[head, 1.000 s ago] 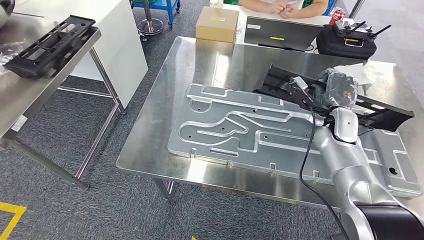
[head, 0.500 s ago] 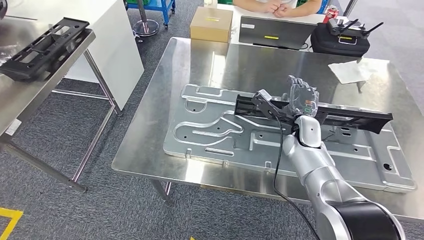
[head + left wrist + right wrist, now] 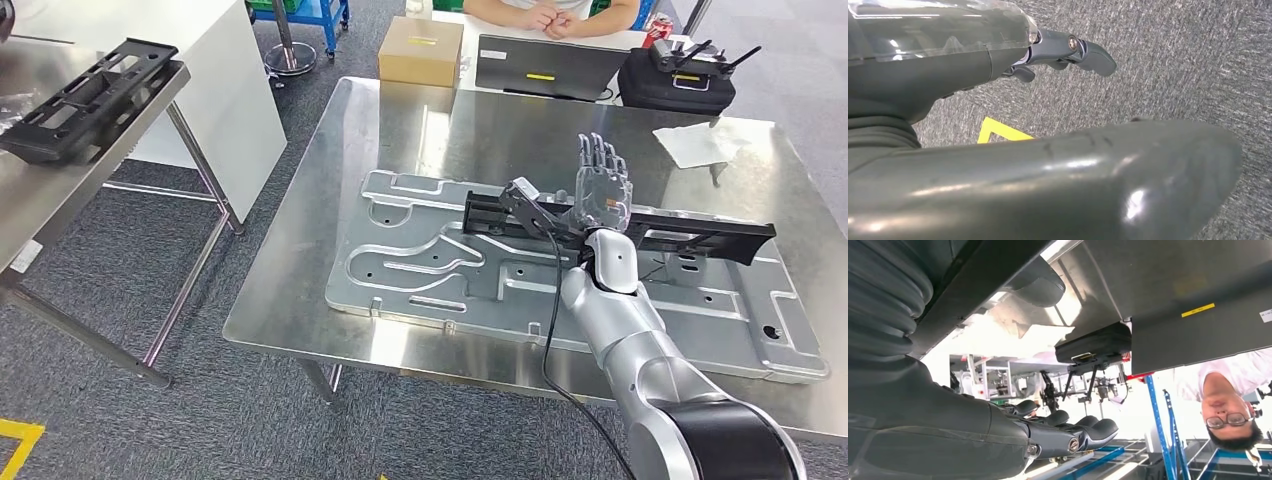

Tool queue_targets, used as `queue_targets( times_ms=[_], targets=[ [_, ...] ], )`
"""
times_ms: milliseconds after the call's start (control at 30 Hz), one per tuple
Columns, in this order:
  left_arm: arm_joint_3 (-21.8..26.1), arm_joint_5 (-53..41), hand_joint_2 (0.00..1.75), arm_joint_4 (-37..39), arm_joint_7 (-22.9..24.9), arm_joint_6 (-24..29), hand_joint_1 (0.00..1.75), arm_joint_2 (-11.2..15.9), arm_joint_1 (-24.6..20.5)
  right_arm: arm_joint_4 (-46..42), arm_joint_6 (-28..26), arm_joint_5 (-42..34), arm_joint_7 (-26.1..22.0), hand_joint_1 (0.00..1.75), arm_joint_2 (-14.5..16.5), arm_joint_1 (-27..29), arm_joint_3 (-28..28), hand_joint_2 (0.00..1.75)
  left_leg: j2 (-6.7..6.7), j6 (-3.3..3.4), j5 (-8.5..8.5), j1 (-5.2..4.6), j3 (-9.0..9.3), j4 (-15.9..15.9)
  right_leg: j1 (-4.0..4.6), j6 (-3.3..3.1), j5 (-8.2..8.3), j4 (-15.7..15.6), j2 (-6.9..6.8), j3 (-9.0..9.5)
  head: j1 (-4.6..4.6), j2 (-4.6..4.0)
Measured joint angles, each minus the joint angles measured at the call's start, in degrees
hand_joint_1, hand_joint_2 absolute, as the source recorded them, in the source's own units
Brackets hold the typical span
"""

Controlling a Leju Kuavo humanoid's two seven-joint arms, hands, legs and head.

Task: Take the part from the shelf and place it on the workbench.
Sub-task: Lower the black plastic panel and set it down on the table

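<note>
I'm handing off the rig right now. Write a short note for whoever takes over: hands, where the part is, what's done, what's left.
Right hand: open, fingers spread and pointing up, just behind the black part, holding nothing.
Left hand: hangs over the carpet, holding nothing.
Black part: stands on its long edge across the grey metal plate on the workbench, released.
A second black part sits on the shelf table at left.
Done: part placed on the workbench.
Left: draw the right arm clear without nudging the part; check with the operator whether the shelf part is next.
</note>
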Motion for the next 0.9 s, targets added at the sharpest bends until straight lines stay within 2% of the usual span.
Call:
queue_targets(
  times_ms=[200,367,500,767,900],
  targets=[
    [0.21,0.12,0.0,0.0,-0.39,-1.14,0.0,-0.07,-0.02,-2.87,5.71,-2.6,-1.69,0.0,0.83,1.18,-1.93,1.75,0.05,-0.04,-0.06,0.01,0.16,0.0,0.01,-0.05,-0.05,-0.01,0.03,0.08,0.0,0.0],
    [0.33,0.05,0.0,0.0,-0.57,-2.08,0.0,-0.07,-0.02,-7.94,7.58,-3.38,-1.33,0.0,1.92,4.19,-2.95,1.75,0.08,-0.11,-0.1,0.05,0.25,-0.01,0.05,-0.06,-0.05,-0.01,0.13,0.11,0.0,0.0],
    [0.36,-0.14,0.0,0.0,-0.85,-2.78,0.0,-0.09,0.0,-13.15,10.29,-5.73,-0.08,0.0,2.46,7.22,-3.8,0.0,0.09,-0.14,-0.13,0.09,0.27,-0.01,0.09,-0.08,-0.06,-0.01,0.15,0.13,0.0,0.0],
    [0.38,-0.42,0.0,0.0,-1.46,-3.04,0.0,-0.17,-0.01,-18.98,11.71,-7.12,-0.72,0.0,2.44,11.61,-4.19,0.0,0.31,-0.27,-0.26,0.15,0.38,-0.01,0.15,-0.15,-0.03,-0.01,0.44,0.13,0.0,0.0],
    [0.54,-0.05,0.0,0.0,-1.86,-2.74,0.0,-0.23,-0.01,-19.49,9.23,-7.58,-2.17,0.0,2.16,12.39,-3.94,1.75,0.42,-0.29,-0.27,0.16,0.38,-0.01,0.16,-0.19,0.02,-0.01,0.57,0.12,0.0,0.0]
  ],
)
